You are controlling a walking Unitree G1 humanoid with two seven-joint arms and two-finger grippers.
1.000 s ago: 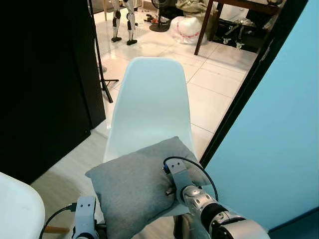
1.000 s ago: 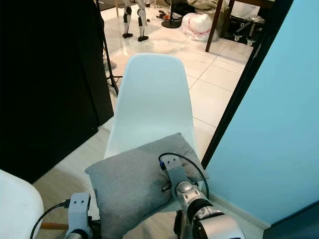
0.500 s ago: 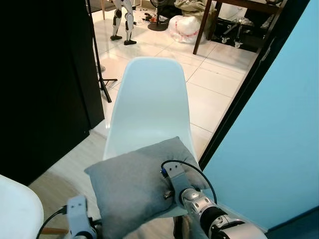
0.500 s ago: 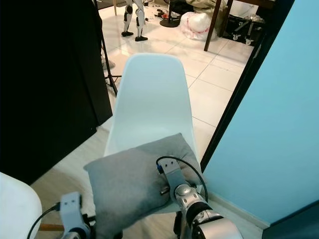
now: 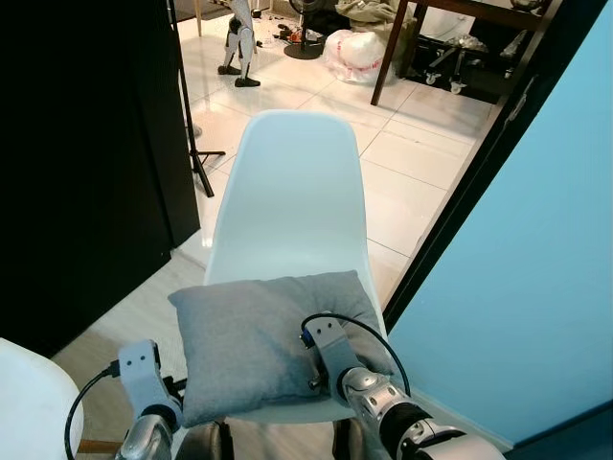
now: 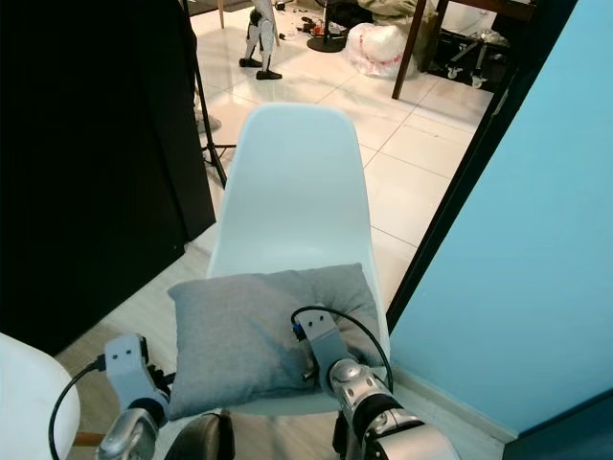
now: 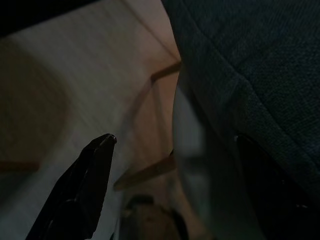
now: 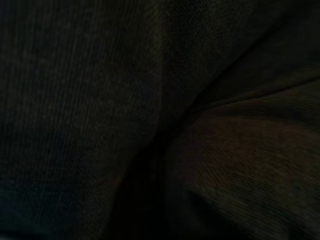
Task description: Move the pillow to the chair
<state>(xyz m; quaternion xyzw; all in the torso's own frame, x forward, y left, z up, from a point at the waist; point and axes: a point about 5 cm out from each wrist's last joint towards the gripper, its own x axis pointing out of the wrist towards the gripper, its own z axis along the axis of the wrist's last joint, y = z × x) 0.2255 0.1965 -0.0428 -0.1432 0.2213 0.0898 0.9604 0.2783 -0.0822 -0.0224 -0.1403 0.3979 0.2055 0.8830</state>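
Glossy white floor tiles are shown at upper centre; a light blue wall is seen at right; a black panel at left; a dark wooden table at top.

Right gripper's fingers buried under grey pillow — chair legs hidden, second chair cut off

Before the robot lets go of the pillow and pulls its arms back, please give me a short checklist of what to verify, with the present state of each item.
1. Pillow lies flat on the chair seat: ok.
2. Pillow fully within the seat: not ok, its near-left corner overhangs the edge.
3. Left gripper open, fingers beside the pillow's left edge: ok.
4. Right gripper's hold on the pillow: cannot tell, its wrist view is dark fabric.
5. Floor beyond the chair free of obstacles nearby: ok.
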